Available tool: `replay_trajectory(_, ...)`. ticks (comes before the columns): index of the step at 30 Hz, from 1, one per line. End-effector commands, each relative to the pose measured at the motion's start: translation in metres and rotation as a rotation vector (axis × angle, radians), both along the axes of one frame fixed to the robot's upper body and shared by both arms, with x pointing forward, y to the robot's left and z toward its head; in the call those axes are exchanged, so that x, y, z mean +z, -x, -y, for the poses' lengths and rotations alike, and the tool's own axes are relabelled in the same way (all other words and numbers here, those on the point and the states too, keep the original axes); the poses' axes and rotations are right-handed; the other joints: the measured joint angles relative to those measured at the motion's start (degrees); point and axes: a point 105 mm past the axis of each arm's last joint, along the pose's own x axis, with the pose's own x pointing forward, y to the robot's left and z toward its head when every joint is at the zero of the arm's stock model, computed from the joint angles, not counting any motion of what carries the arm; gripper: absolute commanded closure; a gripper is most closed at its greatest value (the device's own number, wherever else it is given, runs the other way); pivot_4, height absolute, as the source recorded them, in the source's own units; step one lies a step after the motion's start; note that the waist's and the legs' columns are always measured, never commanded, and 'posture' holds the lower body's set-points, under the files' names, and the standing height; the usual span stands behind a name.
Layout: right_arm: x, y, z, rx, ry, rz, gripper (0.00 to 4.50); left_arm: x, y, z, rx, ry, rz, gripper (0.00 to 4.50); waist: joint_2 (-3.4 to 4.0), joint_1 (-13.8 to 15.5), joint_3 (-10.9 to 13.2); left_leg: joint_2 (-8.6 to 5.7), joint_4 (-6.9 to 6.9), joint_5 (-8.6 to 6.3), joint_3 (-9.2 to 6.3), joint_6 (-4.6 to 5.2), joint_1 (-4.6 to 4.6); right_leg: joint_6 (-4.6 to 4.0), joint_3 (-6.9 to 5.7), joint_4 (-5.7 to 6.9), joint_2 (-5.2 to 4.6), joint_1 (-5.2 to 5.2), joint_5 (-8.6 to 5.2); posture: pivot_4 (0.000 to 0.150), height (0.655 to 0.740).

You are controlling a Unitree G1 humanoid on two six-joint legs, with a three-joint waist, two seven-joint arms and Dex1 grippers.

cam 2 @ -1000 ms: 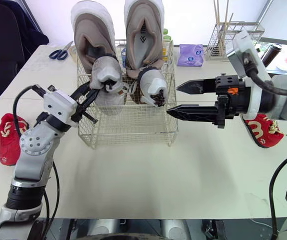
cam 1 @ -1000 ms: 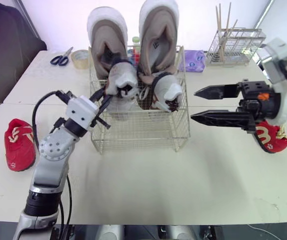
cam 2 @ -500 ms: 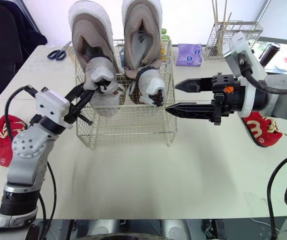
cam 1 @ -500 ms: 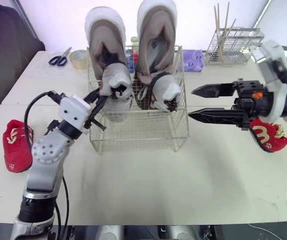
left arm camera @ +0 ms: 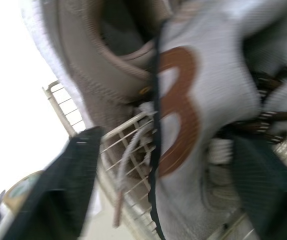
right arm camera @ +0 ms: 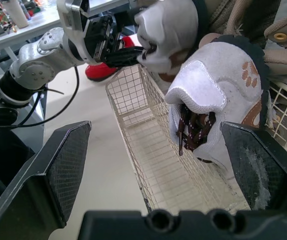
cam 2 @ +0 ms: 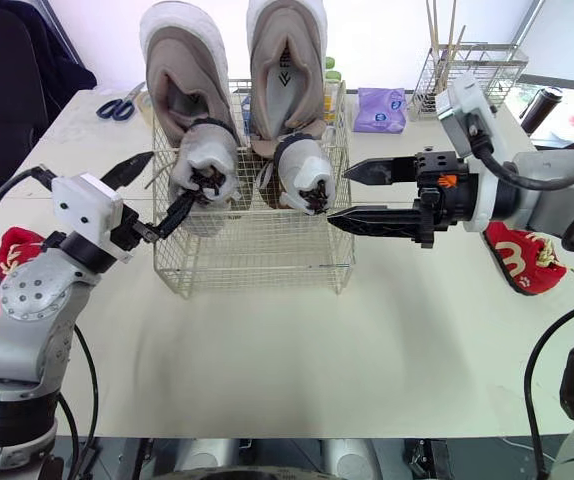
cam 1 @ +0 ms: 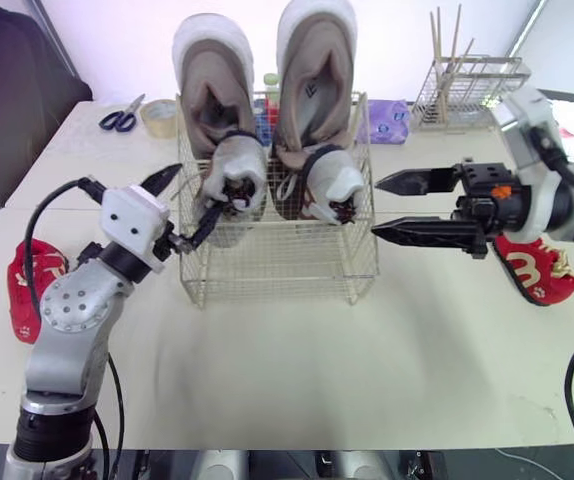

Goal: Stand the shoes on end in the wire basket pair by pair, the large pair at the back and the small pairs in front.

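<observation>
A wire basket holds two large tan shoes standing on end at the back. Two small grey shoes stand in front of them, the left one and the right one. My left gripper is open at the basket's left wall, one finger outside the wires and the other by the left grey shoe. My right gripper hovers open just right of the basket, pointing at the right grey shoe. One small red shoe lies at the table's left, another behind my right arm.
Scissors and a tape roll lie behind the basket on the left. A purple tissue pack and a wire rack with sticks stand at the back right. Bare table stretches in front of the basket.
My left gripper has gone from shut on the left grey shoe to open and drawn back a little to the left. The shoe stays standing in the basket. My right gripper has barely moved.
</observation>
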Motion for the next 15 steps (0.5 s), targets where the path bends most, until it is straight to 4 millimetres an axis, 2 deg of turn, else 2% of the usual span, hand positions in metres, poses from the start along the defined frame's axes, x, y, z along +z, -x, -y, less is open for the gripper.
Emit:
replay_trajectory(1, 0.005, 0.0, 0.002, 0.003, -0.008, 0.039, 0.0, 0.017, 0.011, -0.005, 0.004, 0.014, 0.053, 0.58, 0.0, 0.0, 0.0, 0.0, 0.0, 0.0, 0.0, 0.0, 0.0, 0.0, 0.0, 0.0, 0.0, 0.0, 0.0, 0.15, 0.74)
replay_trajectory(4, 0.004, -0.002, 0.002, 0.006, -0.006, 0.04, 0.0, 0.017, 0.016, -0.01, -0.016, 0.041, -0.001, 0.58, 0.0, 0.0, 0.0, 0.0, 0.0, 0.0, -0.01, 0.0, 0.0, 0.0, 0.0, 0.0, -0.01, 0.0, 0.0, 0.15, 0.74)
replay_trajectory(9, 0.0, -0.006, 0.0, 0.012, -0.004, 0.041, 0.0, 0.004, 0.029, -0.012, -0.121, 0.125, -0.193, 0.58, 0.0, -0.2, 0.0, 0.03, -0.01, 0.0, -0.07, 0.0, 0.01, 0.0, 0.0, 0.01, 0.0, -0.01, 0.0, 0.15, 0.74)
replay_trajectory(15, -0.001, -0.008, 0.001, 0.015, -0.007, 0.044, 0.0, -0.002, 0.031, -0.039, -0.08, 0.173, -0.304, 0.58, 0.0, 0.0, 0.0, 0.01, 0.0, 0.0, -0.15, 0.0, 0.01, -0.01, 0.0, 0.01, -0.01, 0.0, -0.01, 0.15, 0.74)
